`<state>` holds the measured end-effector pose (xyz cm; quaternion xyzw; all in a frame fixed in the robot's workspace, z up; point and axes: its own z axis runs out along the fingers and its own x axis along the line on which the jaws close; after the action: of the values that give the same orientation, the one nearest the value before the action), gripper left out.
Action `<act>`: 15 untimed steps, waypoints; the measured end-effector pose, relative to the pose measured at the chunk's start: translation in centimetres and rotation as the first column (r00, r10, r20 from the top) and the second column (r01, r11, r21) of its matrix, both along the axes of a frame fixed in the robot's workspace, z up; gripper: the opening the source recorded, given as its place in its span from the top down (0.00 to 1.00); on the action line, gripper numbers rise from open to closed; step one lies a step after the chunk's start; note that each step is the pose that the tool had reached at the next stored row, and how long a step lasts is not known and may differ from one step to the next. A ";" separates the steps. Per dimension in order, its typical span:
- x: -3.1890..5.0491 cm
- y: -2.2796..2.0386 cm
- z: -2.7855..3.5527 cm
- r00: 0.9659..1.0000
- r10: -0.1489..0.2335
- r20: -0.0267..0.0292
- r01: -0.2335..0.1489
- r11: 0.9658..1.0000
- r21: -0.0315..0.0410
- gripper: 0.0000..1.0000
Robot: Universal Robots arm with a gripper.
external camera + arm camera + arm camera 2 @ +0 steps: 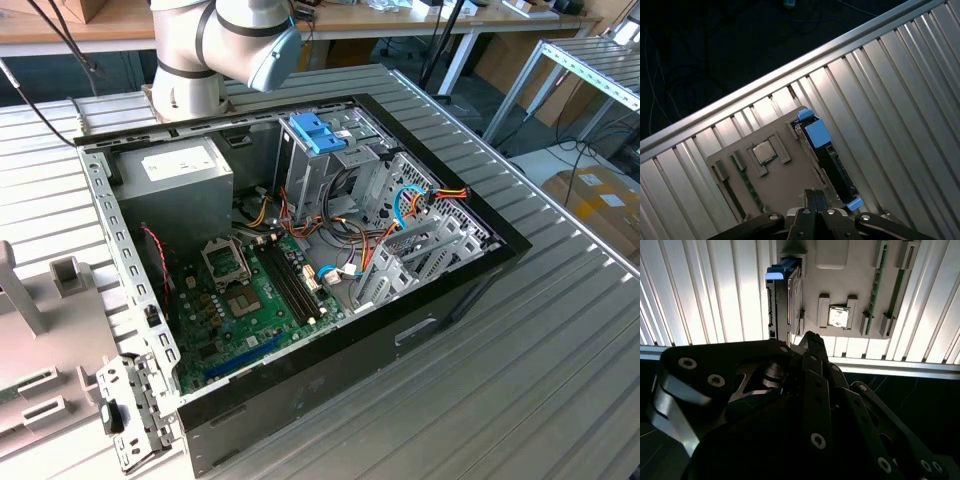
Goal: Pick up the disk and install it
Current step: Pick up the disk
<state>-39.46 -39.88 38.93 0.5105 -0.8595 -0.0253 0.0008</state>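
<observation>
In the second wrist view the table (715, 290) glares white behind a dark, shadowed claw (811, 338).

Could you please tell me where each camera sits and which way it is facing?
Exterior view: apart from the robot, raised, looking down obliquely on the open computer case on the ribbed table; the arm shows behind it.
First wrist view: on the wrist, looking down past the shut gripper at the grey tray holding the disk.
Second wrist view: also on the wrist; shares the gripper, tray and disk.
</observation>
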 end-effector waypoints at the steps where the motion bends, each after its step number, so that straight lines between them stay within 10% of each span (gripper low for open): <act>1: 0.00 0.00 0.00 1.000 0.008 0.000 -0.008 1.000 0.000 0.89; 15: 0.00 0.00 0.00 0.997 0.081 0.000 -0.081 0.997 0.000 0.89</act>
<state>-39.45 -39.88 38.92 0.5448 -0.8382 -0.0253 0.0018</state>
